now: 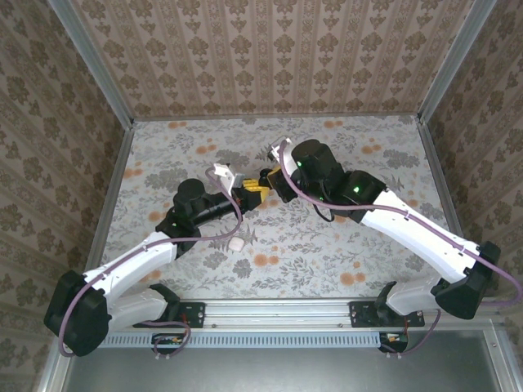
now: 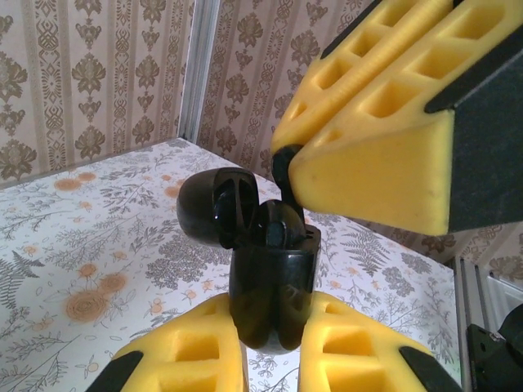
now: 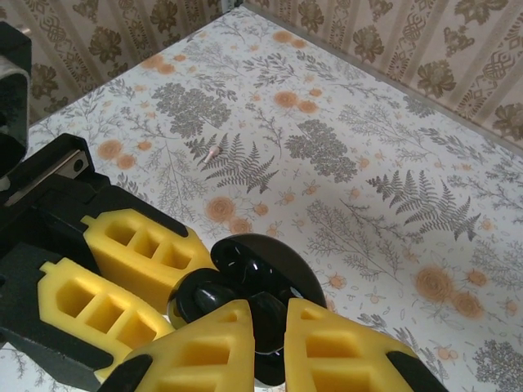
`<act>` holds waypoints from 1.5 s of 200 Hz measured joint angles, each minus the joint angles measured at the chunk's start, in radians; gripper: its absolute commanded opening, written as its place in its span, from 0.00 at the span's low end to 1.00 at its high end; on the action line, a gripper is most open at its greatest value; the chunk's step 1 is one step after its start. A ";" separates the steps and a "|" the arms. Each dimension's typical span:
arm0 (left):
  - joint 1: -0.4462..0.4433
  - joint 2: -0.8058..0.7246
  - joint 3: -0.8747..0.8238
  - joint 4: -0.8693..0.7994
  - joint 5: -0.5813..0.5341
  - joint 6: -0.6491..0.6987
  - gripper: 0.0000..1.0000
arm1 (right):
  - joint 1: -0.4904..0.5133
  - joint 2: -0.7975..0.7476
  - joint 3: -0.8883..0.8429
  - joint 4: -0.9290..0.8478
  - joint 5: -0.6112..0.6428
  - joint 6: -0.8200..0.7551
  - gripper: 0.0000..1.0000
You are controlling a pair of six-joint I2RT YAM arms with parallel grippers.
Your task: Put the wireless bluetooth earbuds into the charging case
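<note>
In the left wrist view the charging case, a glossy black shell with its lid swung open to the left, stands upright between the yellow fingers of my left gripper, which is shut on it. My right gripper is shut on one black earbud, holding it right over the open case, at or just inside its mouth. Another dark bud appears to sit in the case. In the top view the left gripper and right gripper meet tip to tip above the table's middle.
A small white pebble-like object lies on the flowered table beside the left forearm. A tiny pale speck lies on the cloth. Patterned walls with metal posts close in three sides.
</note>
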 measured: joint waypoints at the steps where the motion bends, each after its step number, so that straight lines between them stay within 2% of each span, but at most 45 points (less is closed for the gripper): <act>1: 0.000 0.000 0.000 0.000 0.000 -0.001 0.00 | 0.000 0.000 0.000 0.000 0.000 0.000 0.12; 207: 0.001 0.000 0.000 -0.010 -0.007 -0.027 0.00 | -0.002 -0.049 -0.119 0.121 -0.069 -0.051 0.18; 229: 0.001 0.000 0.000 -0.008 -0.007 -0.032 0.00 | -0.004 -0.049 -0.119 0.125 -0.079 -0.054 0.22; 262: 0.001 0.000 0.000 0.004 -0.008 -0.035 0.00 | -0.004 -0.049 -0.119 0.124 -0.111 -0.047 0.38; 300: 0.001 0.000 0.000 0.019 -0.012 -0.039 0.00 | -0.003 -0.049 -0.113 0.115 -0.124 -0.034 0.48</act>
